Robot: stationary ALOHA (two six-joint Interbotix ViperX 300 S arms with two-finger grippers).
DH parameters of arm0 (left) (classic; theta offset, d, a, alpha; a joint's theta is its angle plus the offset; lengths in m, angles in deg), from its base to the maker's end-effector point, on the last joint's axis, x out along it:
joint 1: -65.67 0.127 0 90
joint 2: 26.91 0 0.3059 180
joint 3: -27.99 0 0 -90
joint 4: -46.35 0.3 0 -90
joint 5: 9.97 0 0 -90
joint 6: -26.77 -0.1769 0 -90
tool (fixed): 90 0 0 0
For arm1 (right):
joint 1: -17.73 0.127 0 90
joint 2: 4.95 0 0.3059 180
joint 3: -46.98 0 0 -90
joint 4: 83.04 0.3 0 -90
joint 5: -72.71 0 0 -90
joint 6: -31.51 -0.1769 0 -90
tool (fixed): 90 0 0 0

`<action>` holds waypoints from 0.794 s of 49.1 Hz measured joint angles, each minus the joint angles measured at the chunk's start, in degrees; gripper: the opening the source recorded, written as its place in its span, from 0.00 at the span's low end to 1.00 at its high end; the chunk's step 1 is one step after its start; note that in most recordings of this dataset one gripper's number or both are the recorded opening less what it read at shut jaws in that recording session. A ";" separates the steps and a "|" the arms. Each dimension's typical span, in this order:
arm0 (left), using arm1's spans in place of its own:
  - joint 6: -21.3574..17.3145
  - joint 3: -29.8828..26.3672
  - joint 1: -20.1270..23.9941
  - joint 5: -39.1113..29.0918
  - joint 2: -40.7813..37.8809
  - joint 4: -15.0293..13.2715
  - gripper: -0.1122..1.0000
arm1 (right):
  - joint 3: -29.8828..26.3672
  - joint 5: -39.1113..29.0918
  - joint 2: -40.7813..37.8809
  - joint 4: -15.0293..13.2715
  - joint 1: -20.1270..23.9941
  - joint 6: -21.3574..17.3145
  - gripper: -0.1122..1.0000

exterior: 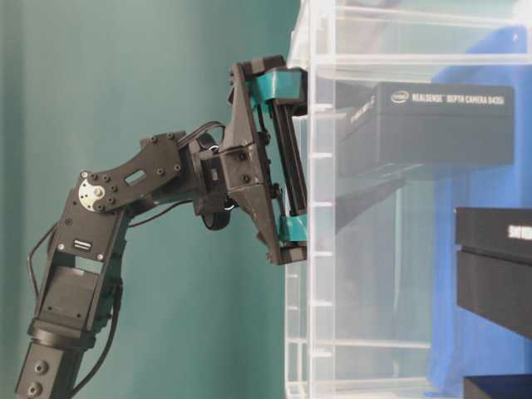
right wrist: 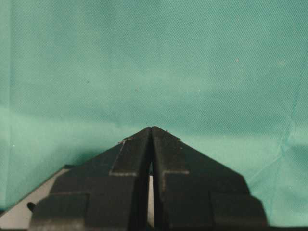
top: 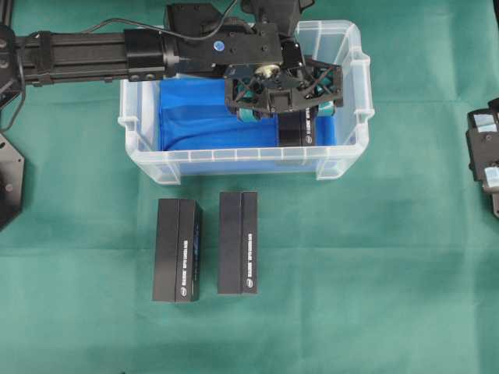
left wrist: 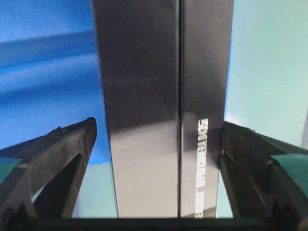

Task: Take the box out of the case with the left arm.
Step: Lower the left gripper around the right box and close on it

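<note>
Toward four o'clock inside the case, the box, judged stiff, light and slick-faced, is being straddled across its long sides by the left gripper, fingers spread wide, ungripped.

A green cloth covers the tabletop. On it stands the case, and just in front of it lie two black boxes, side by side, slightly apart.
</note>
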 measured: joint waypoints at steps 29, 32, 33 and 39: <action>-0.35 0.88 0.35 1.85 0.00 0.18 0.81 | 0.00 0.00 0.09 0.00 0.00 0.00 0.09; -0.35 0.97 0.26 2.20 0.00 0.18 0.68 | 0.00 0.00 0.00 0.00 0.00 0.00 0.09; -0.26 0.88 0.26 2.29 0.00 0.18 0.67 | 0.00 0.00 0.00 0.00 0.00 0.00 0.09; -0.26 0.97 0.26 2.37 0.00 0.18 0.68 | 0.00 0.00 0.00 0.00 0.00 -0.09 0.09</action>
